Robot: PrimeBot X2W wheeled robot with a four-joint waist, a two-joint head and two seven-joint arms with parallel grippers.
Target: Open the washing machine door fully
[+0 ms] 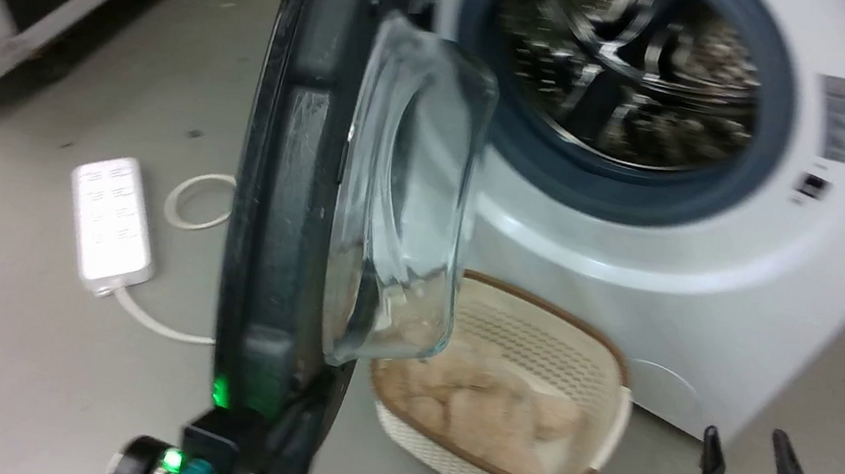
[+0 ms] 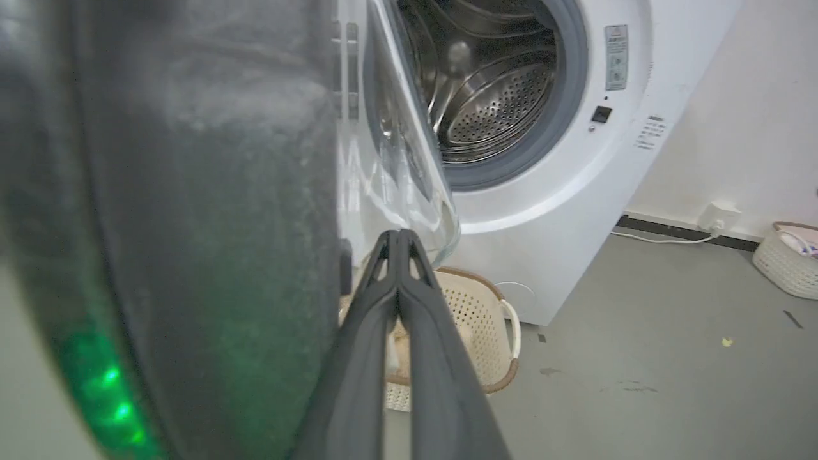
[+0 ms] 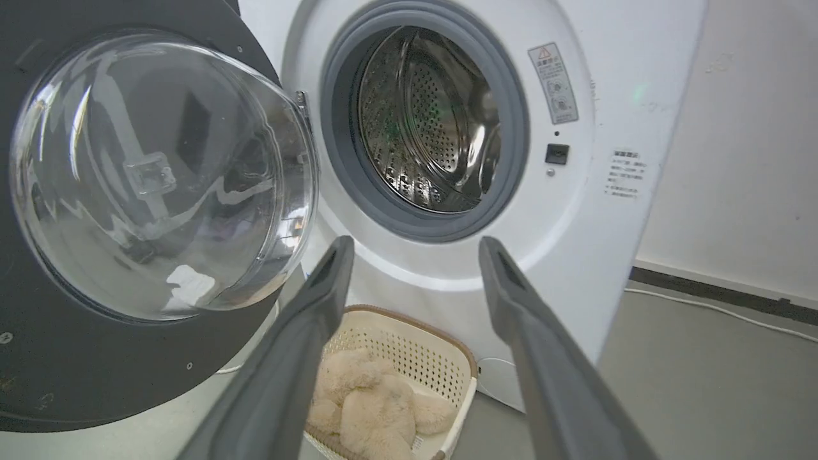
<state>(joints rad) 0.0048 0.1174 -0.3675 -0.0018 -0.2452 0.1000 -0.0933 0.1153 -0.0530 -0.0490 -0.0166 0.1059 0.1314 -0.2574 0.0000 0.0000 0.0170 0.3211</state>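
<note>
Left pincer pressed shut, nothing between fingers, tips just beside inner edge of washing machine door, mid-frame; right pincer spread wide, empty, lower right; door swung well off washing machine; basket on floor below.

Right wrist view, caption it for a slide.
Open right gripper faces the washing machine, door wide open, plush-filled basket below the drum.
</note>
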